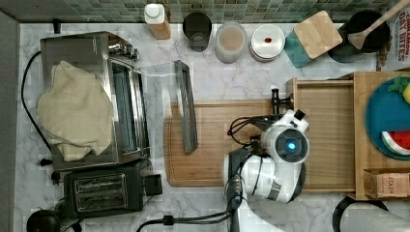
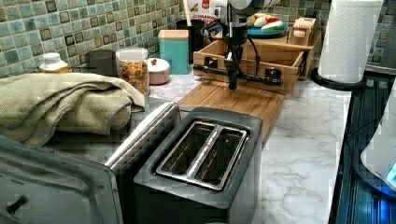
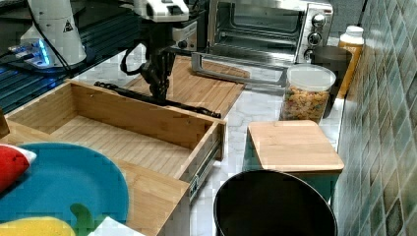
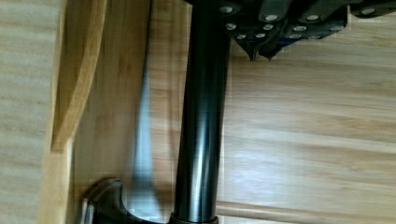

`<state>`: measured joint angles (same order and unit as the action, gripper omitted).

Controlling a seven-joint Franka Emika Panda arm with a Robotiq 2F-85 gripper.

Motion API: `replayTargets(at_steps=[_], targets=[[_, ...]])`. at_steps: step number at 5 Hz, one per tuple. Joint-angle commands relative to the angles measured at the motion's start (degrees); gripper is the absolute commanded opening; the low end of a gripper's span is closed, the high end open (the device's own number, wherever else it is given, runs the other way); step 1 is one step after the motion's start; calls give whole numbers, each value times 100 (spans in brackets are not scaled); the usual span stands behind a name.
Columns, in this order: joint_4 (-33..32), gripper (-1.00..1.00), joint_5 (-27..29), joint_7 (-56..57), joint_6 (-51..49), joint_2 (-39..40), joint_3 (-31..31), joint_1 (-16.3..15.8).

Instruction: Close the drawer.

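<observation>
Drawer point(image 3: 123, 137) pulled well out of its wooden unit, front panel over the near edge of the cutting board point(image 1: 212, 145) on the marble surface point(image 2: 303, 154). Gripper point(image 3: 160, 88) down at the dark handle bar point(image 3: 157, 101); whether jaws clasp the bar or merely flank it, cannot tell. The closing under way; much of the push inward left.

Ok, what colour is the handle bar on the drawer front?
Black, a glossy dark bar against the light wood of the drawer; the wrist view shows it best.
</observation>
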<state>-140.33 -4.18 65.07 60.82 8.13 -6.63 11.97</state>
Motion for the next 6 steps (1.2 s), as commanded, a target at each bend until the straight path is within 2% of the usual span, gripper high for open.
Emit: replayTargets(at_steps=[1,2,3,4,5,6], targets=[[1337,-100,876,1584,-145,135,-977,1279],[1985,-100,1359,2373,-308,616,-970,1581],[2755,-100,1585,2960,-513,1188,-903,1857],[3121,-100,1089,2584,-614,1383,-1154,1749],[3145,-100,528,2174,-542,1341,-1470,1492],[3145,-100,474,2135,-542,1331,-1387,1568]])
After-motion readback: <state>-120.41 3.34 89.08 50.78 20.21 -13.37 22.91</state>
